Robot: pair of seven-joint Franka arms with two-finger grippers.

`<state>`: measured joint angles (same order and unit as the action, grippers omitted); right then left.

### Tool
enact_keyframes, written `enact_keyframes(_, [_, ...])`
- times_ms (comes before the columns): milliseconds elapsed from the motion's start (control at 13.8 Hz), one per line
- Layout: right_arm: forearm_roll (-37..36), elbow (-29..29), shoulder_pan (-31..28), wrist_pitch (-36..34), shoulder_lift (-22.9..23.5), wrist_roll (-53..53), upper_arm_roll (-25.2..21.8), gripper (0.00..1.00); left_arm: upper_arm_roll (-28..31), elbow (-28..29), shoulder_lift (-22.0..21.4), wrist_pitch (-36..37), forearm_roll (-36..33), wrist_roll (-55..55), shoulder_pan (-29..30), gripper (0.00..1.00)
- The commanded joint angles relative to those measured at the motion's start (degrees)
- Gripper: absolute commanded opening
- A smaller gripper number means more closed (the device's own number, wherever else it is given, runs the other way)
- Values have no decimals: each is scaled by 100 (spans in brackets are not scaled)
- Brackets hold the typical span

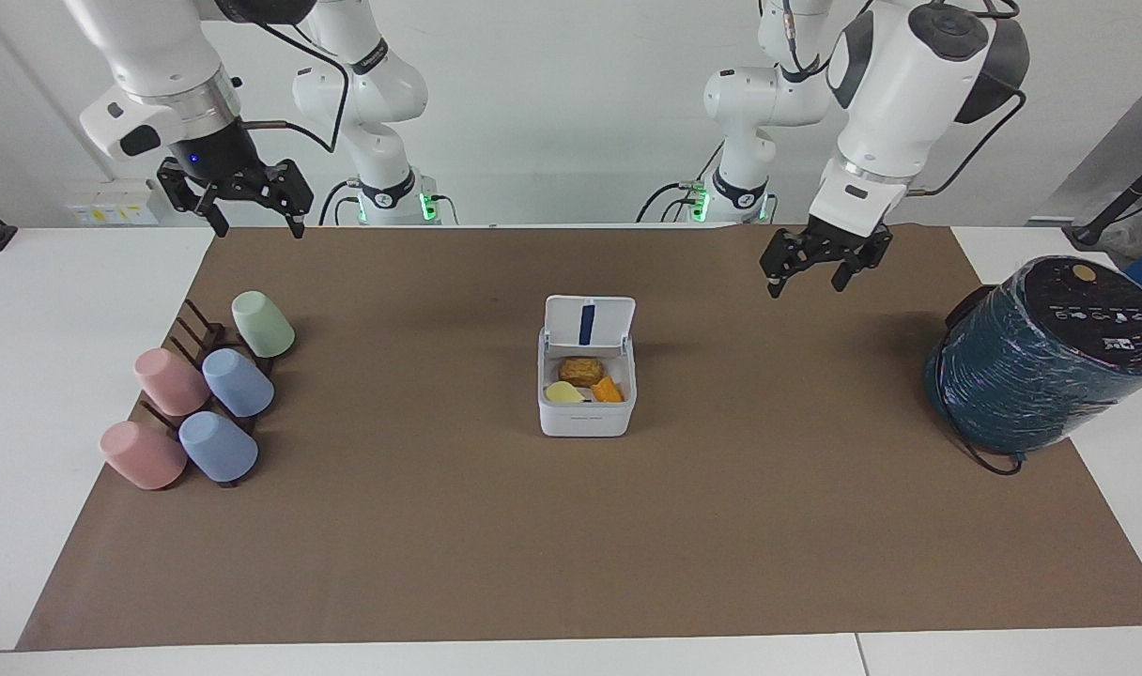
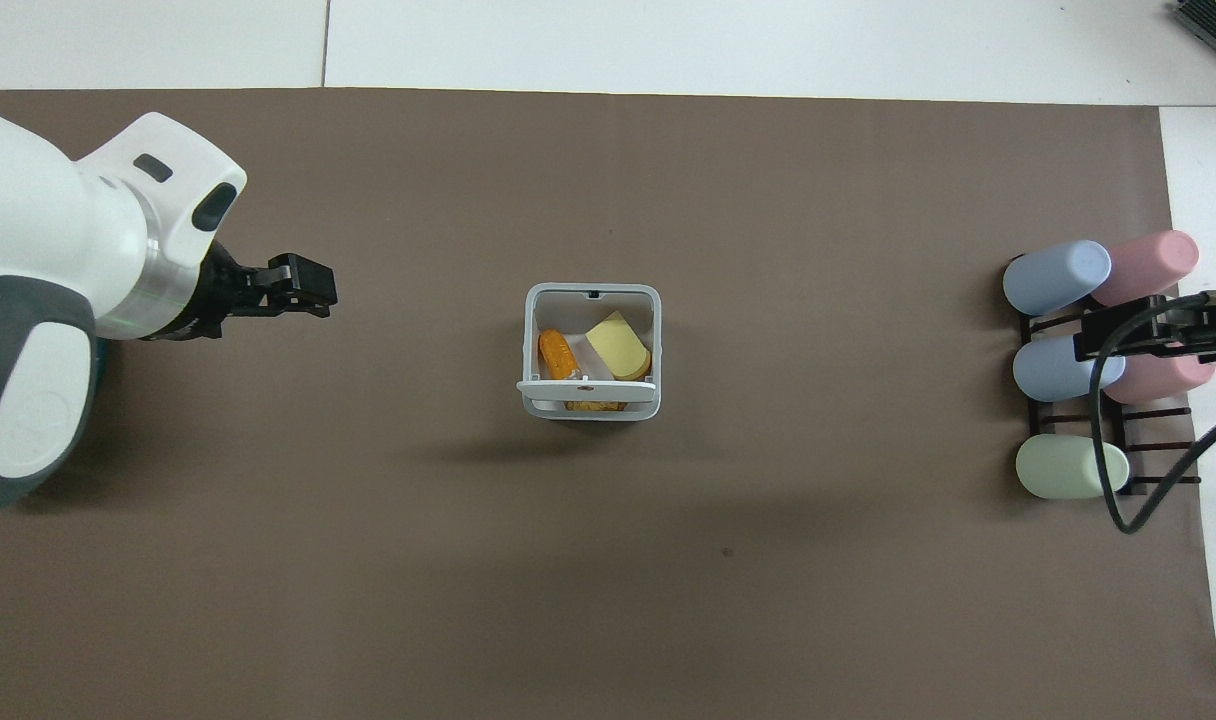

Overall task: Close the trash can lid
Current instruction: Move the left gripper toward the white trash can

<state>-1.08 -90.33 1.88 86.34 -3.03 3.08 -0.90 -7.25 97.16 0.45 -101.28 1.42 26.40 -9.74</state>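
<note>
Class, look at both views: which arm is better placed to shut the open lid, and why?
Left. The left gripper hangs over bare mat beside the trash can, whose lid stands upright. The right gripper waits up at the cups' end.

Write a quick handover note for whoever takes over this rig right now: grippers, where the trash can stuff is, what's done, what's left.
Left gripper: open, empty, in the air over the mat between the teal wrapped cylinder and the trash can.
Right gripper: open, empty, waiting over the mat's corner near the cup rack.
Trash can: mid-mat, with food scraps inside.
Lid: standing up on its hinge at the side nearer the robots, blue strip showing.
Done: nothing touched yet.
Left: bring a gripper to the lid and push it down shut.
</note>
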Motion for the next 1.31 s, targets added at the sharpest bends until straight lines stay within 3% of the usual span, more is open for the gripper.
enact_keyframes(0, [37,-142,-30,-3,-128,-71,20,100,66,478,-308,-391,217,1170,-238,64])
enact_keyframes(291, [37,-134,-30,-3,-119,-62,11,100,66,847,-449,-823,429,2727,-546,21])
enact_keyframes(436, [37,-134,-30,-3,-128,-62,20,100,66,944,-502,-815,648,2984,-582,7])
enact_keyframes(655, [37,-134,-30,-3,-128,-62,20,100,66,1032,-581,-806,824,3196,-713,0])
enact_keyframes(1236, [37,-142,-30,-3,-128,-62,11,100,66,1638,-766,-1656,1150,4558,-1442,0])
